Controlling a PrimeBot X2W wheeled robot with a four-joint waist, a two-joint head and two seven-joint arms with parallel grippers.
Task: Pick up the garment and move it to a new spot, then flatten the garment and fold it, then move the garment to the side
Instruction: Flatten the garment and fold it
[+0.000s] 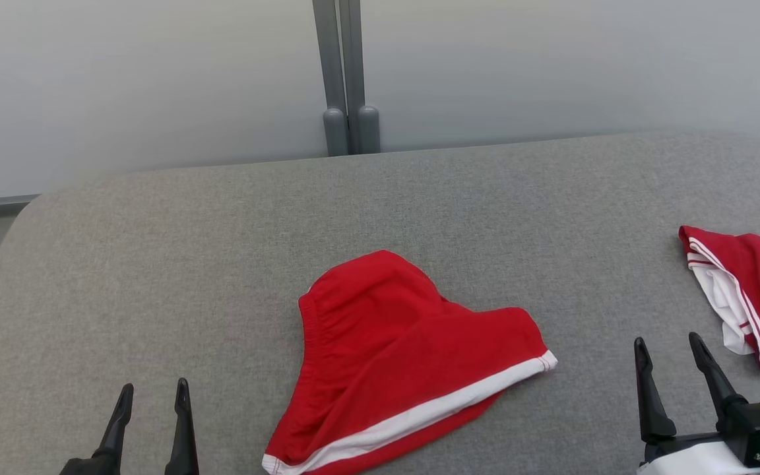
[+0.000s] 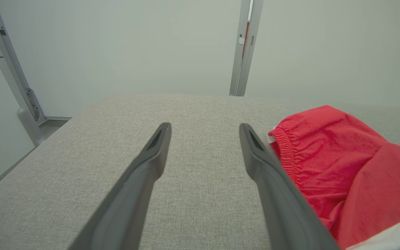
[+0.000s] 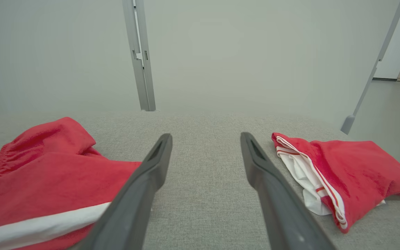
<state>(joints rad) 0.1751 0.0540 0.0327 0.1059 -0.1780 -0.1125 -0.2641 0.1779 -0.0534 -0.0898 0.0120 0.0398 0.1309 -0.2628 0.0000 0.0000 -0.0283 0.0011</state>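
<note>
A red garment (image 1: 393,356) with a white hem stripe and a gathered waistband lies crumpled in the middle of the grey padded table (image 1: 221,251). It shows at the right of the left wrist view (image 2: 339,166) and at the left of the right wrist view (image 3: 47,173). My left gripper (image 1: 154,396) stands open at the lower left, apart from the garment, nothing between its fingers (image 2: 151,156). My right gripper (image 1: 669,353) is open at the lower right, between the two red pieces, and holds nothing.
A second red garment (image 1: 749,290) with white trim lies at the table's right edge, also seen in the right wrist view (image 3: 339,170). A grey post (image 1: 347,79) and a pale wall stand behind the table. The table's left corner is rounded.
</note>
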